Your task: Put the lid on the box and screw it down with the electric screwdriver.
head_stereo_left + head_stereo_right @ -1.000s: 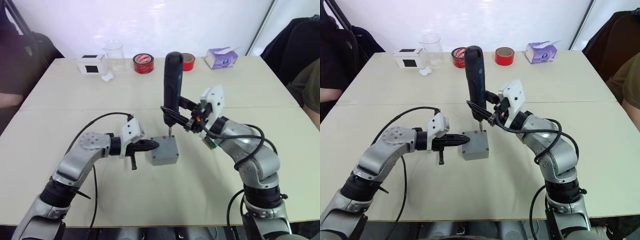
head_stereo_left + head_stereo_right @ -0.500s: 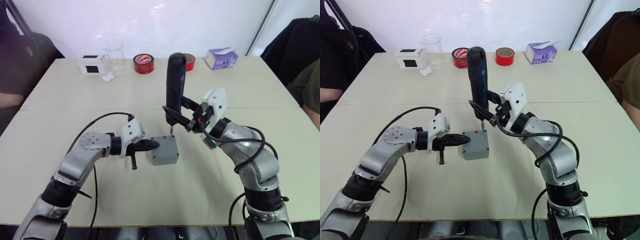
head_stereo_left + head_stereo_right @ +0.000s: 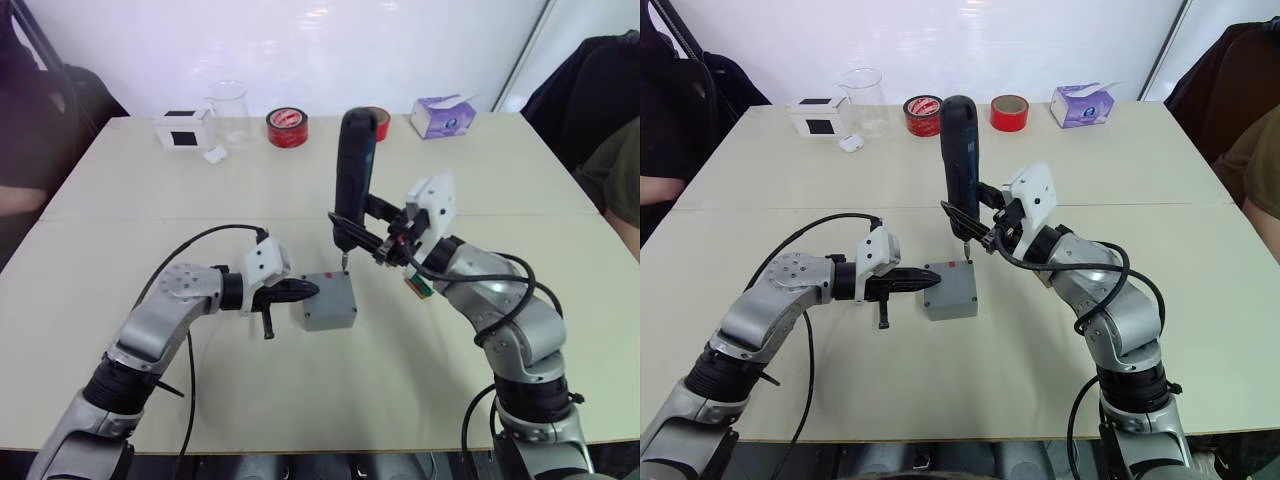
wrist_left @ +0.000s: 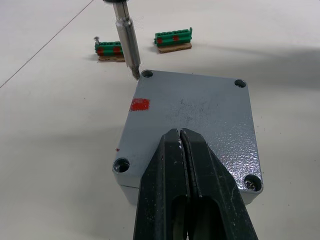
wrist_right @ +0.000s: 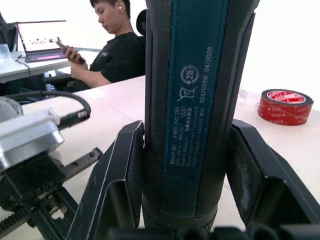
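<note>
The grey box [image 3: 331, 314] stands mid-table with the lid [image 4: 195, 110] lying flat on it, a red mark near one corner. My left gripper [image 4: 180, 132] is shut, its fingertips resting on the lid's left part, reaching in from the box's left side [image 3: 305, 290]. My right gripper [image 3: 358, 226] is shut on the electric screwdriver [image 3: 353, 170], which stands nearly upright. Its bit [image 4: 126, 39] ends just beside the lid's corner hole [image 4: 146, 74]. A screw sits in another corner hole [image 4: 252, 183].
Two green terminal blocks [image 4: 173, 39] lie to the right of the box. Along the far edge stand a white box with a black panel [image 3: 184, 128], a glass beaker [image 3: 229, 108], two red tape rolls [image 3: 287, 127], and a tissue box [image 3: 443, 116]. People sit at both table ends.
The right gripper has carried the screwdriver slightly to the right, keeping the bit by the lid's corner. The left gripper and box have not moved.
</note>
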